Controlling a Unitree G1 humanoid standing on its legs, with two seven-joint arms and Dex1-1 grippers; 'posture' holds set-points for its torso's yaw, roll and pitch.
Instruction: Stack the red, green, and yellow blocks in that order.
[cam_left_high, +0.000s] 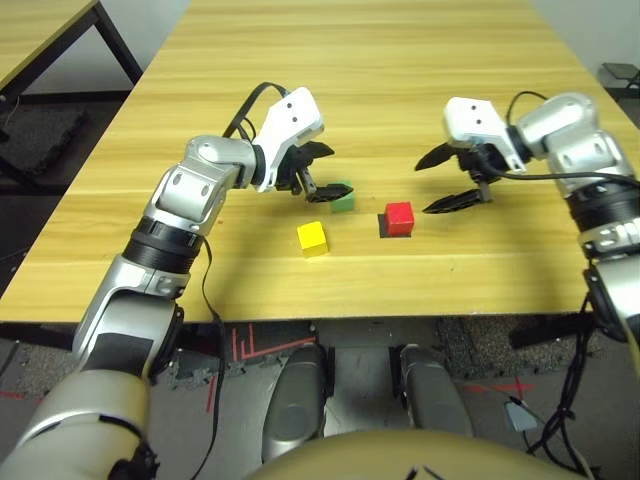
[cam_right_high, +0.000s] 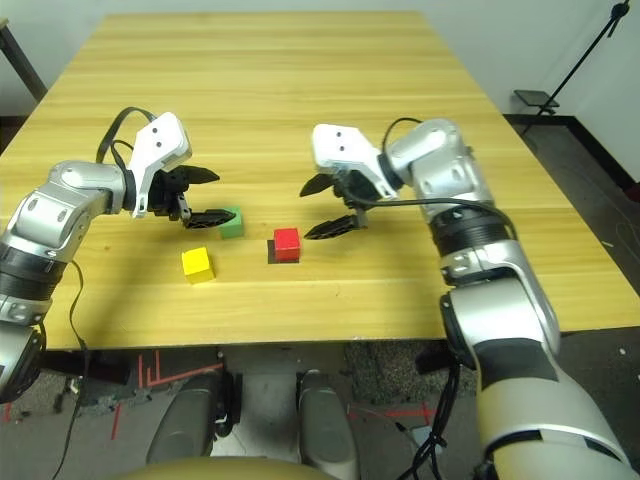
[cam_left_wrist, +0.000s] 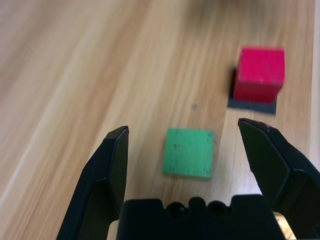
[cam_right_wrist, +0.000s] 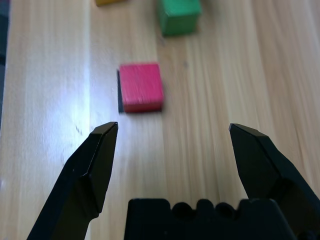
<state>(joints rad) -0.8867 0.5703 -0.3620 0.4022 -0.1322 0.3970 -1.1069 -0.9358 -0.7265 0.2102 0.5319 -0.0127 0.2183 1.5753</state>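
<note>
The red block (cam_left_high: 399, 215) sits on a flat black square patch (cam_left_high: 384, 226) near the table's middle front. Left of it and slightly farther back lies the green block (cam_left_high: 342, 197), and the yellow block (cam_left_high: 312, 238) is nearest the front edge. My left gripper (cam_left_high: 322, 173) is open just left of the green block; in the left wrist view the green block (cam_left_wrist: 190, 152) lies between its spread fingers (cam_left_wrist: 112, 160). Right of the red block and apart from it, my right gripper (cam_left_high: 435, 183) is open and holds nothing. Its wrist view has the red block (cam_right_wrist: 141, 86) ahead.
The blocks rest on a light wooden table (cam_left_high: 380, 80) with wide bare room behind them. A second table (cam_left_high: 40, 30) stands off to the far left, and black cables (cam_left_high: 250, 105) run along both forearms.
</note>
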